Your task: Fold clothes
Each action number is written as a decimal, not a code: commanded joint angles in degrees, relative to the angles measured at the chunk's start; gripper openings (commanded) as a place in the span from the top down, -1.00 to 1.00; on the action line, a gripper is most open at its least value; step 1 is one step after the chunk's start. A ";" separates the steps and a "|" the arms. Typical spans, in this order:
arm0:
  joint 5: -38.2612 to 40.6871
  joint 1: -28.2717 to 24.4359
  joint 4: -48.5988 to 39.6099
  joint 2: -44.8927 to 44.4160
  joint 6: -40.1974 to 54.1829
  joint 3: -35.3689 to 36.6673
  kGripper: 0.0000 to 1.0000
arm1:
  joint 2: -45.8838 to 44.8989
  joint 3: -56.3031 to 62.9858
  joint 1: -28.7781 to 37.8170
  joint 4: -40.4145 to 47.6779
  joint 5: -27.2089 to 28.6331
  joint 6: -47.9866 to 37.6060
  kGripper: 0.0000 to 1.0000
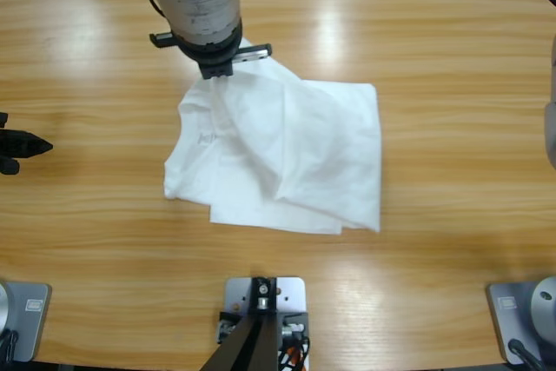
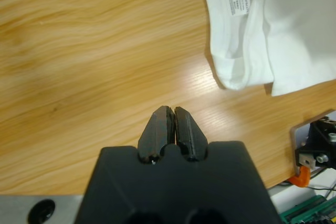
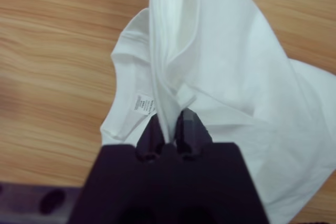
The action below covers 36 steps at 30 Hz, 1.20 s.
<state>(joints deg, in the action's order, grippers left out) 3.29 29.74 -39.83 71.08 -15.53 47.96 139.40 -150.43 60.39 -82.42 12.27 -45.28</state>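
Now right gripper [image 3: 170,124] pinches thin rumpled T-shirt [image 1: 295,154].

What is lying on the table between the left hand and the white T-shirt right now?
Nothing visible. Only bare wooden table lies between the left hand, whose jaws are shut on nothing, and the T-shirt. The right hand already grips a fold of it.
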 commanded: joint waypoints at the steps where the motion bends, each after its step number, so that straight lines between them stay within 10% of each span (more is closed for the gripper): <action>1: 0.31 -0.33 0.76 -1.16 -0.73 -2.27 1.00 | 3.88 -32.39 -0.63 2.25 -4.38 -1.29 1.00; 11: 0.31 -0.33 1.42 -1.10 -0.82 -2.87 1.00 | 7.80 -33.11 -0.63 2.78 -10.48 -2.27 1.00; 12: 0.31 -0.33 1.42 -1.12 -0.82 -2.87 1.00 | 8.07 -33.25 -0.63 3.62 -11.53 -2.40 0.55; 13: 0.31 -0.33 1.42 -1.16 -0.82 -2.90 1.00 | 8.08 -33.26 -0.63 4.31 -12.06 -2.45 -0.42; 15: 0.31 -0.29 1.42 -1.21 -0.82 -2.96 1.00 | 8.00 -33.26 -0.63 5.24 -12.71 -2.36 -1.00; 25: 0.31 -0.29 1.51 -1.49 -0.82 -3.05 1.00 | 6.43 -34.14 -0.80 6.72 -13.52 2.60 -1.00; 29: 0.31 -0.31 1.60 -1.51 -0.82 -3.05 1.00 | 1.90 -33.69 -1.10 -9.58 1.44 5.97 -1.00; 34: 0.30 -0.20 1.60 -1.61 -0.73 -3.06 1.00 | -1.48 -31.21 -1.16 -9.95 3.57 8.47 -0.21; 36: 0.31 -0.20 1.55 -2.03 -0.82 -3.12 1.00 | -2.60 -30.15 -1.61 -10.09 3.04 7.78 0.68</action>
<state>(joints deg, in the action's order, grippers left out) 3.29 29.74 -39.08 70.78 -15.53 46.82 141.92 -150.41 60.08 -85.44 14.11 -38.15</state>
